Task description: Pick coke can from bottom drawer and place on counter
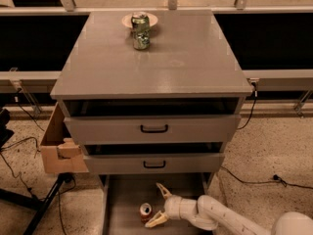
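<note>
the gripper (pixel 154 205) is reaching into the open bottom drawer (pixel 122 199) with its jaws spread wide, just right of the coke can (pixel 145 211), the only thing showing in that tray. a clean grasp likely means sliding both fingers level around the can's middle before closing. on the counter (pixel 186 62), a green can (pixel 141 26) is standing by a plate (pixel 152 19).

No readable text anywhere; coke can (pixel 145 211) markings illegible. Gripper (pixel 152 205) in bottom drawer (pixel 123 199), at coke can.
</note>
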You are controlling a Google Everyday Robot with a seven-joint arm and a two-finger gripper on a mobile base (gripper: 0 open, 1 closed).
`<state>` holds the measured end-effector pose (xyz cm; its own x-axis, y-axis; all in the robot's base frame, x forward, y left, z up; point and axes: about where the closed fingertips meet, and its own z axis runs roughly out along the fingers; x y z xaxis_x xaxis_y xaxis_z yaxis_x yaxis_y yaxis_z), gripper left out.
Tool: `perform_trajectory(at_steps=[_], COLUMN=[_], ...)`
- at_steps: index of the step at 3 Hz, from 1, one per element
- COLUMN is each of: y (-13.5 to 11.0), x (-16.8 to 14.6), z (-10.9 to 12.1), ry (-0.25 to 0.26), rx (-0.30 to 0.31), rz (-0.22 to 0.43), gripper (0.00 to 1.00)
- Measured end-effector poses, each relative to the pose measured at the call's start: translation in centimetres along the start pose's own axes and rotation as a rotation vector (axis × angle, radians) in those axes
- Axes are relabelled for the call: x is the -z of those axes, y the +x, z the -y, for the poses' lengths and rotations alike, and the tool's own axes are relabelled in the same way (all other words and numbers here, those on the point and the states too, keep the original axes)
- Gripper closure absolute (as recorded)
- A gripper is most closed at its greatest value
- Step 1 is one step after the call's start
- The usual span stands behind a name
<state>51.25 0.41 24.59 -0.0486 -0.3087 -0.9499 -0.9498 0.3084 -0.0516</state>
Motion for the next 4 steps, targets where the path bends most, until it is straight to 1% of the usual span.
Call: perform_trajectory(at_steps=[1,2,3,4], y=[2.4,4.7,5.5,3.2], x=[-2.3,-4.2,-5.0,-3.5], z=[-1.0,-1.9,-2.4,-2.3], ry=[-0.047,-0.087,-0.103,-0.09], rx=[0.002,-0.025,-0.052,-0.106], rz=[-0.009,-0.023,-0.02,0.016], gripper=[0.0,0.16,0.41,0.63])
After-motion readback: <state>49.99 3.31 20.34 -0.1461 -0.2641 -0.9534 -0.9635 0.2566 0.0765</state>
